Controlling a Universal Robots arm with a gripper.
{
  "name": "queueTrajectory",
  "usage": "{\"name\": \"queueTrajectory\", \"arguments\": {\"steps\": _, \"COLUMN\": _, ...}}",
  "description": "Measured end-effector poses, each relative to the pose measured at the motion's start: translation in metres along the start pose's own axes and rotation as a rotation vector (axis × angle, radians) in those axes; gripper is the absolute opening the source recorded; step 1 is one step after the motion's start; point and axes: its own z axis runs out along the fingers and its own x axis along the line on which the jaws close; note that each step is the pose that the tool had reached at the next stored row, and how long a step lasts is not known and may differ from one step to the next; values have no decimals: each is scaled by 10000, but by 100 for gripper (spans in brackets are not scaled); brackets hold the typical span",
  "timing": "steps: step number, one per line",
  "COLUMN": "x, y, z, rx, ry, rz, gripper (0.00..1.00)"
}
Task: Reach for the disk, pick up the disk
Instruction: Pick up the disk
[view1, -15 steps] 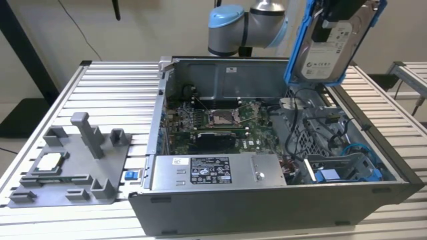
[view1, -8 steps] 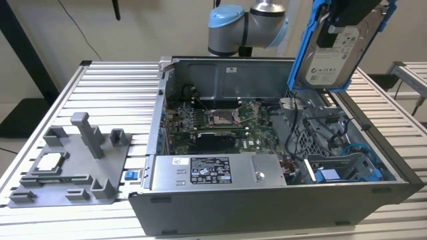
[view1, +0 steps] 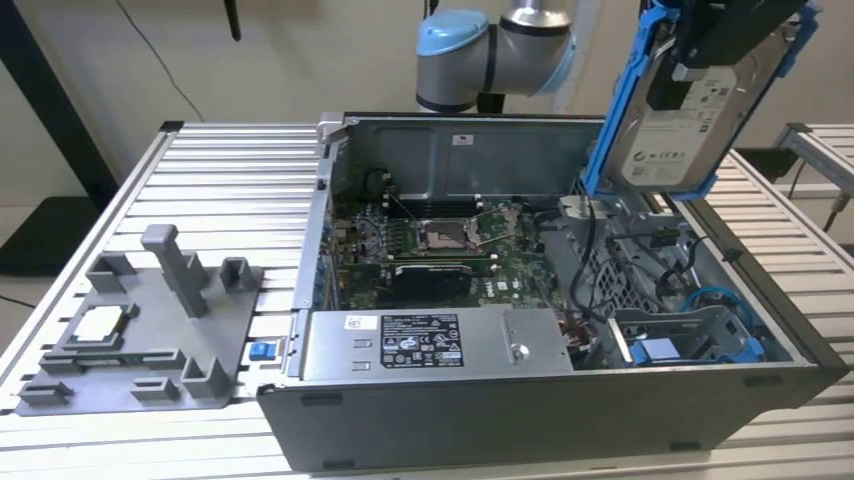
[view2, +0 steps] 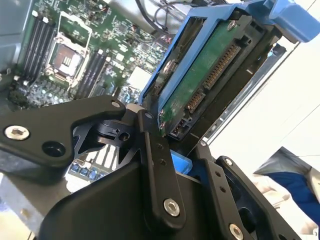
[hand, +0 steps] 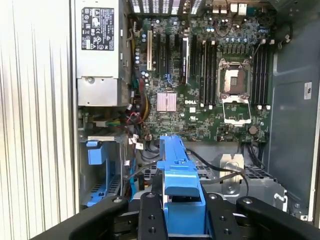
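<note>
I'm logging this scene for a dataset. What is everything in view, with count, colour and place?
Disk: one, silver with blue rails, held in the air above the case on the exterior view's right, tilted.
Case: one, grey, open, on the table.
Motherboard: one, green, inside the case, with an empty socket.
Power supply: one, silver, at the case's front edge.
Bracket: one, blue, inside the case on the exterior view's right.
Fixture: one, grey, on the table at the exterior view's left.
Chip: one, white-topped, seated in the fixture.
Table: one, ribbed metal, under everything.
Arm: one, grey with blue caps, behind the case.
Gripper: one, black, shut on the disk.
</note>
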Motion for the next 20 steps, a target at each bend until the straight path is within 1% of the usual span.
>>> {"name": "queueTrajectory", "arguments": {"steps": 13, "x": 344, "y": -9, "z": 1, "rx": 0, "ry": 5, "rz": 10, "gripper": 0}}
{"name": "queueTrajectory", "arguments": {"steps": 20, "x": 504, "y": -40, "z": 23, "rx": 1, "ry": 7, "rz": 11, "gripper": 0}}
